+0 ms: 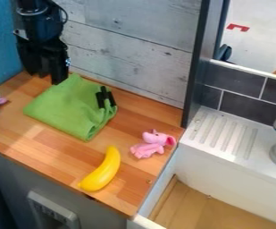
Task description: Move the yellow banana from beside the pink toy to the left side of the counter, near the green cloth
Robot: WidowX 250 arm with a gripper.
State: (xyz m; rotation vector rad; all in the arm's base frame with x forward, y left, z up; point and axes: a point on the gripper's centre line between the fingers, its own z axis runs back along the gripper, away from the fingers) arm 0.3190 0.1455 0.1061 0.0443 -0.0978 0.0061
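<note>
Toward the upper left of the camera view, a black gripper (47,78) is seen hanging with its fingers apart, nothing held between them. Beside it, a folded green cloth (65,105) is spread on a wooden counter (47,141); whether the two touch cannot be told. On the cloth's right part, small black objects (100,99) are laid. Below centre, a yellow banana (102,171) is placed, with a pink toy animal (149,145) to its upper right. At the right, a white ridged drainboard (215,153) is set beside the counter.
</note>
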